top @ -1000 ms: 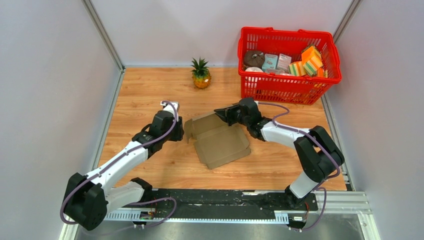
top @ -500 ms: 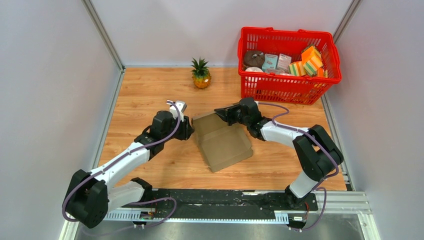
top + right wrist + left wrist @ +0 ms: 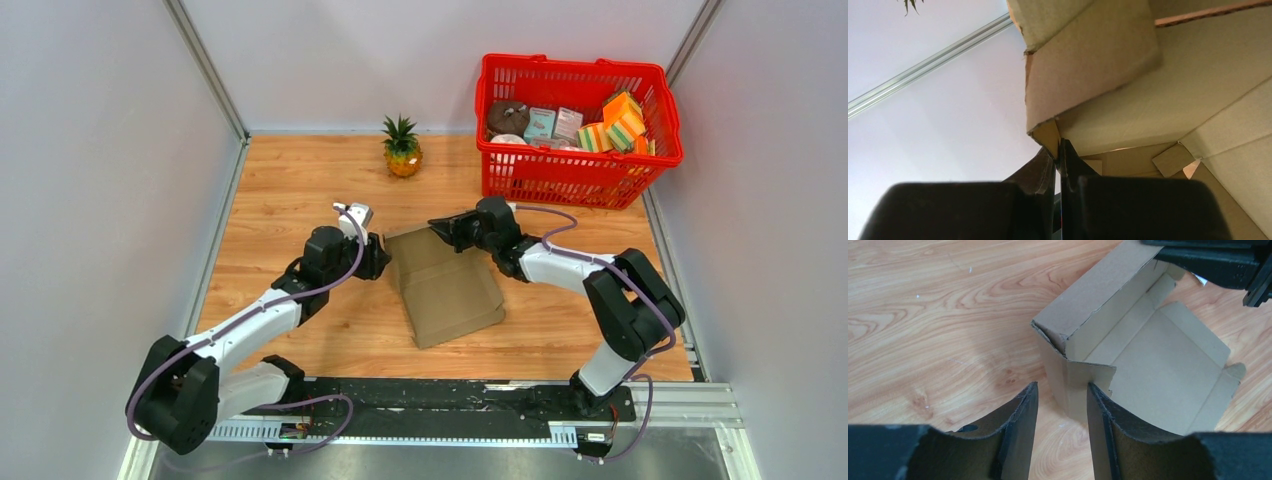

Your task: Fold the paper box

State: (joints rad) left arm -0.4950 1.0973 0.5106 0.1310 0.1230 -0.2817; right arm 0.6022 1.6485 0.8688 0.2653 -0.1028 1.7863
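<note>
nearest, find the box (image 3: 452, 290) in the middle of the table (image 3: 290, 190), between the two arms, with a broad flat panel toward the bases and the far half raised into walls. looks partly done: one side wall and a corner already stood up, the big panel not yet turned over, so judged to be midway through setting up the walls.

just left of that raised corner, note the left hand (image 3: 377, 256), fingers apart and clamped on nothing. from its wrist, seen lined up on the box's short corner wall, with that wall just ahead of the tips; cannot tell whether touching the card.

a little farther, at the box's far edge, note the right hand (image 3: 441, 228), closed together on a thin flap at the upper corner, with the card pinched between the tips in its own view.

next, probably calls for easing the left hand forward to square the short wall against its crease, with the right hand's pinch held firm, then tucking the corner flap inside. beware thin card: likely to buckle, or to slide on the wood, if pushed off-crease.

farthest back, well apart: a pineapple (image 3: 402, 148) and a red basket (image 3: 560, 175) of small packages (image 3: 622, 120).
</note>
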